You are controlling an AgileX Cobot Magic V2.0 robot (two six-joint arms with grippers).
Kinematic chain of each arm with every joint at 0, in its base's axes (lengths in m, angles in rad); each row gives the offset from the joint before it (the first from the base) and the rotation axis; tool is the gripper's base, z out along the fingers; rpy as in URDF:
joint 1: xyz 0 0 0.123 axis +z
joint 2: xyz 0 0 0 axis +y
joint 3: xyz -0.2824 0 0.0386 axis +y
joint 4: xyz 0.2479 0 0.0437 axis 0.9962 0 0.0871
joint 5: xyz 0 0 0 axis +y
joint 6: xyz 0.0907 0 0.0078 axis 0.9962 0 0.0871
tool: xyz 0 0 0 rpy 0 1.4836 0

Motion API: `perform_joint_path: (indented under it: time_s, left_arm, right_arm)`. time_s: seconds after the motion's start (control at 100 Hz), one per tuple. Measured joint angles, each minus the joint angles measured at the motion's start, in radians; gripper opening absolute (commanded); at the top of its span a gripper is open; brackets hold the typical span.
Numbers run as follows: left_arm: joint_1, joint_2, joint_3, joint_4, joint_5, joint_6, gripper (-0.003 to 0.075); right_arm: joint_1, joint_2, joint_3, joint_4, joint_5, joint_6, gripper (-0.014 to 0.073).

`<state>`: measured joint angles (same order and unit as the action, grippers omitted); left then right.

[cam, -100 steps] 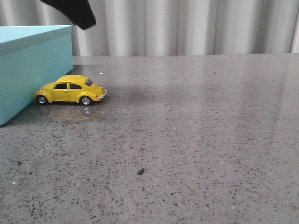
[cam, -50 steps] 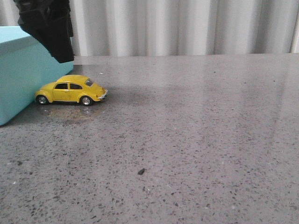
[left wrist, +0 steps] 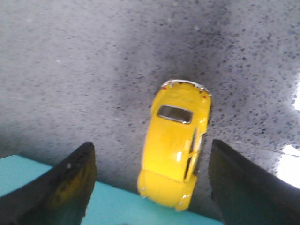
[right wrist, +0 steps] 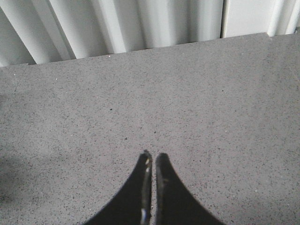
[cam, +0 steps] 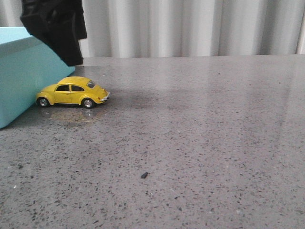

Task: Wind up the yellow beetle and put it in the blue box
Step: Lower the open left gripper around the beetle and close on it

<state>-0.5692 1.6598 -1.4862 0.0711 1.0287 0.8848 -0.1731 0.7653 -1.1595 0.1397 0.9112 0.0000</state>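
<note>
Jaws of left gripper (left wrist: 152, 187) spread wide above yellow beetle (cam: 72, 92), parked nose against blue box (cam: 24, 76); right gripper (right wrist: 151, 187) pinched closed, holding nothing. Probably light, rigid, glossy-slick: best gripped across the doors.

No text, label, brand, number or sign can be read in any view. The yellow beetle (cam: 72, 92) shows plain glossy paint with no lettering or plate that can be made out, and the blue box (cam: 21, 71) beside it has plain blank sides. The speckled worktop (cam: 200, 138) carries no markings.
</note>
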Motion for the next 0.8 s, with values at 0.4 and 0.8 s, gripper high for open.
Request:
perform_joint_path:
  time_s: [0.4, 0.8]
  left_arm:
    - [0.0, 0.094, 0.0, -0.026, 0.01, 0.023, 0.0459]
    - [0.122, 0.098, 0.0, -0.046, 0.014, 0.027, 0.0459]
  right_arm:
    - [0.001, 0.0, 0.0, 0.0, 0.002, 0.0, -0.0061]
    - [0.001, 0.0, 0.0, 0.0, 0.002, 0.0, -0.0061]
